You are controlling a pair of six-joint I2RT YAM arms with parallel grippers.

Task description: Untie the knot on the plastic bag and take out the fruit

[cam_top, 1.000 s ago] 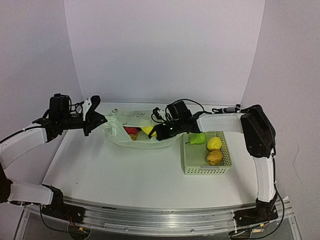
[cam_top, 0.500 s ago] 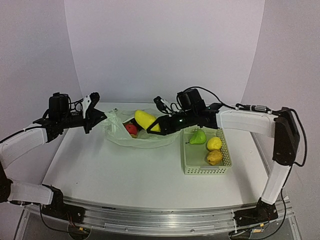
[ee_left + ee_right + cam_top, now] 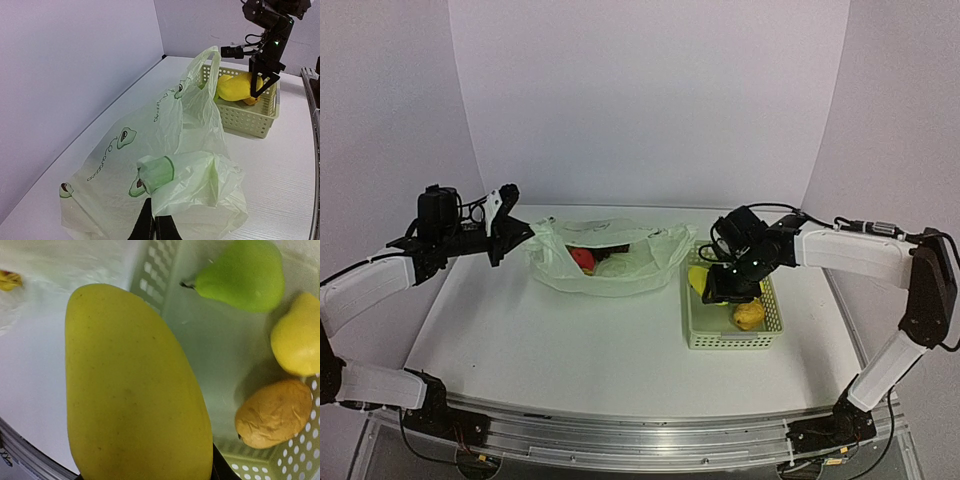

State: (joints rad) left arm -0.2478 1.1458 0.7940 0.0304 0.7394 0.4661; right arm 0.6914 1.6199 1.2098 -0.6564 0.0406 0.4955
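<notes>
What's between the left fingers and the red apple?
Only crumpled wall of the plastic bag, top view; the red apple sits inside it.

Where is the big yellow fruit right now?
Top view, right side: the yellow fruit is held in the right pincer over the left edge of the basket, just right of the plastic bag.

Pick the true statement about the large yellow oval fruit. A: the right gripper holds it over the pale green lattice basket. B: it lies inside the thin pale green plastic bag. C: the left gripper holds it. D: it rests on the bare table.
A: the right gripper clamps the large yellow oval fruit above the pale green lattice basket; the left gripper pinches only the thin plastic bag.
</notes>
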